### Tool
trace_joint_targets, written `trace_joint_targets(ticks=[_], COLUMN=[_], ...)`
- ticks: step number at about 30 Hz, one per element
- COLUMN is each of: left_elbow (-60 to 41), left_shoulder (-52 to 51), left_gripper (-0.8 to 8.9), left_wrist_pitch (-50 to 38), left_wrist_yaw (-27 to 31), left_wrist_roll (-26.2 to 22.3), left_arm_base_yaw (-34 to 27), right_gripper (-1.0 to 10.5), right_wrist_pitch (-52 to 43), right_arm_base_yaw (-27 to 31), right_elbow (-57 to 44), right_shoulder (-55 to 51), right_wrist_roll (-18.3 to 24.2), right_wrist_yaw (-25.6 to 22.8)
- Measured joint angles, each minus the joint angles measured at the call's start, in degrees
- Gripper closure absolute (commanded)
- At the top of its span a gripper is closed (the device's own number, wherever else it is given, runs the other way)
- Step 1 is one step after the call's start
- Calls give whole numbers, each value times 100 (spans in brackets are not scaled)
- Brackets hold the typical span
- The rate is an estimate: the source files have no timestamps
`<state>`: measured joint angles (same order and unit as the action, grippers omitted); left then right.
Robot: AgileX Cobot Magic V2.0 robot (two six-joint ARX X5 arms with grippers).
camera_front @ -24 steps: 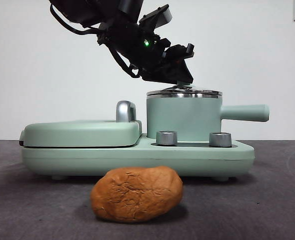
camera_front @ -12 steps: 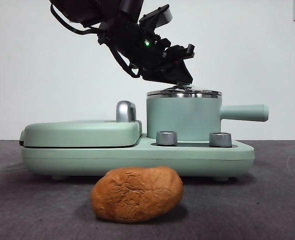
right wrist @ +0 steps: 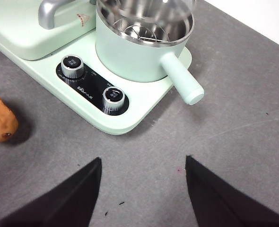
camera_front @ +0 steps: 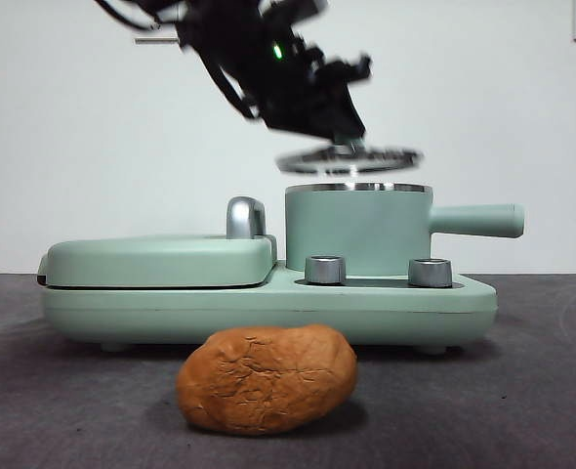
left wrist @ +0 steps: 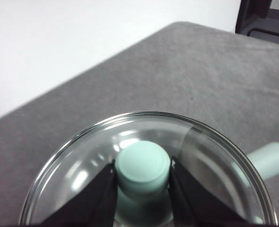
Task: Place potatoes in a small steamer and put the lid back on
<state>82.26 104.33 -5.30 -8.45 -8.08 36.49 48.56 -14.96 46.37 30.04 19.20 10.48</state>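
Potato [camera_front: 267, 379] lies nearest the front camera on the grey table [camera_front: 522, 391], on its side, orange-brown with cracked skin, just in front of the mint-green cooker base [camera_front: 268, 305] and apart from it; the right wrist view catches only one end of it at the picture's edge. Behind the potato, the base carries two steel knobs [camera_front: 326, 270] on its front ledge. On the base's left part sits the flat griddle cover [camera_front: 159, 260] with its chrome handle [camera_front: 246, 216] standing at its right end. On the right part stands the steamer [camera_front: 358, 229], its straight handle [camera_front: 475, 220] pointing right. Its steel rim is uncovered, and the right wrist view looks down into a bare metal inside. Right gripper [right wrist: 143, 189] hangs above the table near the base's knob corner, its jaws spread wide with nothing between them. Above the steamer the lid [camera_front: 348, 158] hangs clear of the rim, a visible gap between them, slightly tilted and blurred. Left gripper [left wrist: 143, 176] comes down from the upper left in the front view and holds the lid by its knob [left wrist: 143, 165], with one black jaw pressed against each side of it. In the left wrist view the glass disc spreads around the knob, and the steamer handle shows past its rim. Behind everything is a plain white wall [camera_front: 73, 127].
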Motion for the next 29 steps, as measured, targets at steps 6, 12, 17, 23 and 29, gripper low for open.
trace_joint_targets(ticks=[6,12,17,23,29], left_elbow=[0,0,-2,-487,-1351], left_shoulder=[-811,-1410,-1926,-2618,-3265], left_gripper=[807,804,803,804,804], left_wrist_pitch=[1069,2656,3668,3692,3779], left_wrist_yaw=[15,17,101,579,817], left_wrist_roll=[0,85,337,498,684], left_arm_base_yaw=[-7,-9,-7,-11,-11], right_gripper=[666,666,665,665,665], right_wrist_pitch=[2,2,2,-2,-146], right_arm_base_yaw=[0,0,-4,-345,-977], right_elbow=[0,0,0,0,0], right_shoulder=[0,0,15,369,1110], right_wrist_roll=[-2,-74,-157,-162,2], right_wrist_yaw=[0,2,212,780,785])
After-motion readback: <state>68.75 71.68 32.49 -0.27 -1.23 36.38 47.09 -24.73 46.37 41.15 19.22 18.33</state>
